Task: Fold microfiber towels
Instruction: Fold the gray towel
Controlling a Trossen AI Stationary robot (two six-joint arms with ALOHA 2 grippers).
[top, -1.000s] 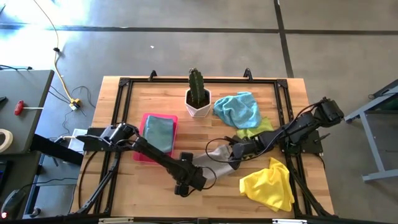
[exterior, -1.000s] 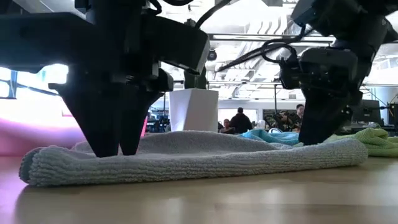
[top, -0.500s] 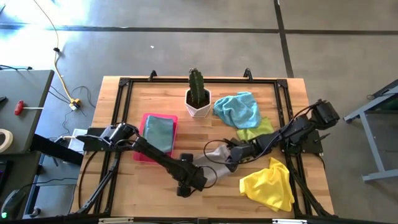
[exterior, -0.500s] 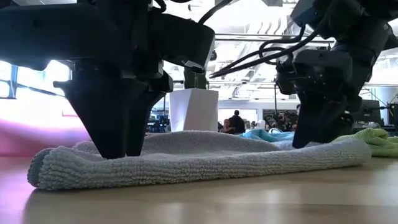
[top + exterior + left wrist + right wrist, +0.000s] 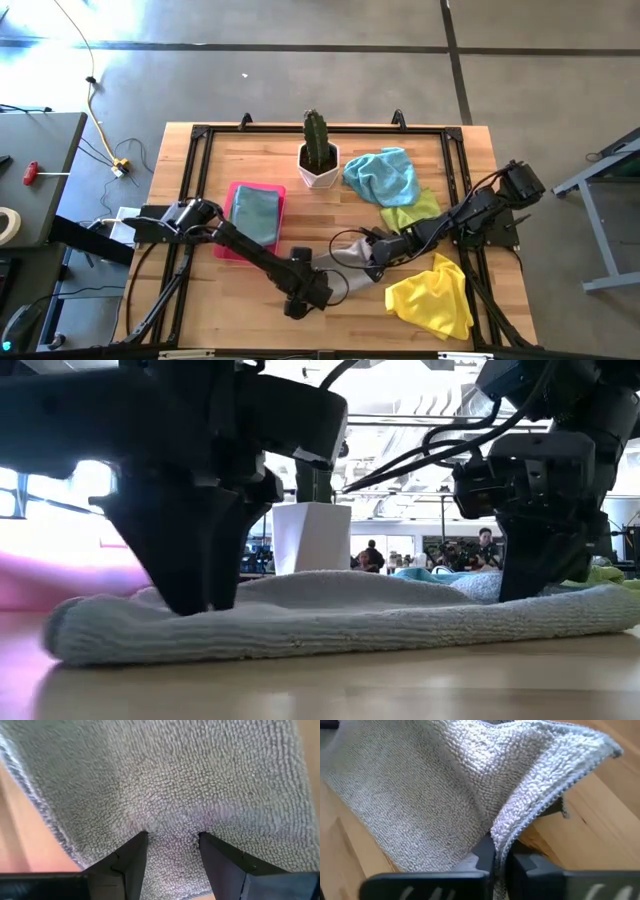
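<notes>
A grey microfiber towel (image 5: 345, 252) lies folded lengthwise on the table near the front (image 5: 330, 625). My left gripper (image 5: 300, 298) stands on the towel's left end, pointing straight down, with its fingers apart (image 5: 172, 840). My right gripper (image 5: 373, 258) is at the towel's right end, shut on its edge (image 5: 525, 592). A light blue towel (image 5: 385, 175), a lime green one (image 5: 412, 210) and a yellow one (image 5: 432, 295) lie crumpled to the right. My left gripper presses both fingertips (image 5: 137, 845) down into the top of the grey towel near its left end (image 5: 172, 827). The fingers come from above, and the pile puckers slightly between them. The towel lies flat on the table under them. My right gripper pinches the grey towel's hemmed edge (image 5: 502, 832) at its right end between its two shut fingers. More than one layer shows at the hem. The fingers come slanting down from the table's right. The edge rises a little at the fingers; the rest lies on the table.
A pink tray (image 5: 232, 235) holding a folded grey-blue towel (image 5: 257, 213) sits left of centre. A white pot with a cactus (image 5: 318, 160) stands at the back. Black frame rails (image 5: 195, 190) run along the table's edges. Bare wood lies along the near edge.
My right gripper has sunk a little toward the table's near edge and has shut on the grey towel's right end. That end now sits slightly raised at the fingers. My left gripper has stayed pressed on the left end.
</notes>
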